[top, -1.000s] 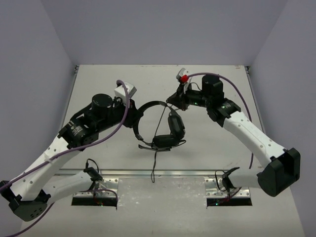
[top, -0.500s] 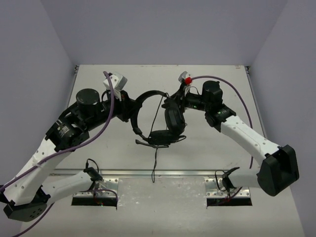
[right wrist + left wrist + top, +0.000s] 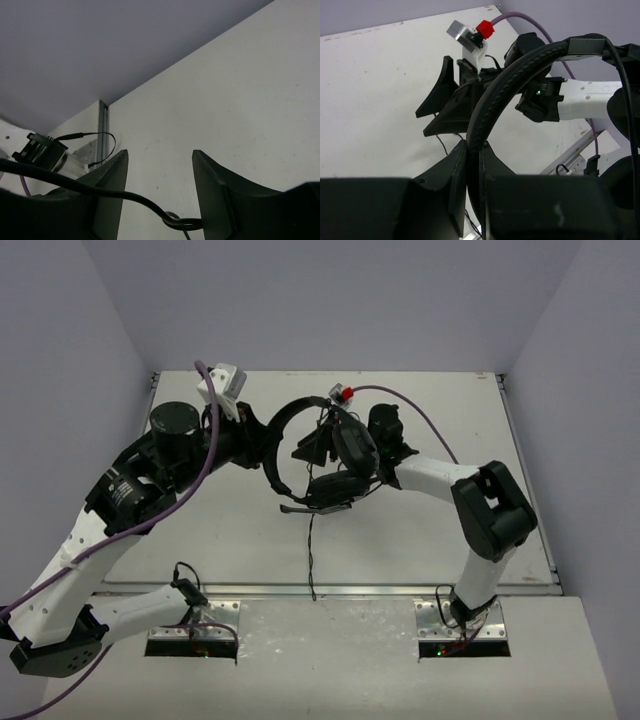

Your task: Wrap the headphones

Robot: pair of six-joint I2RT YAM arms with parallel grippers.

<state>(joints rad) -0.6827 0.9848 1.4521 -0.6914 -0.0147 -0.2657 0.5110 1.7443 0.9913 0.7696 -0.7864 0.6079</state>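
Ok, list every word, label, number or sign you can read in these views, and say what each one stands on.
No text can be read in any of the three views.
Left arm: faint light marks on its black joint housing, too small to read.
The headphones, clamped by the headband in the left hand: no print visible.

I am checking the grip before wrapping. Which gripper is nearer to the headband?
Left. The left gripper grips the headband itself; the right gripper is open near the earcups, with the cable between its fingers.
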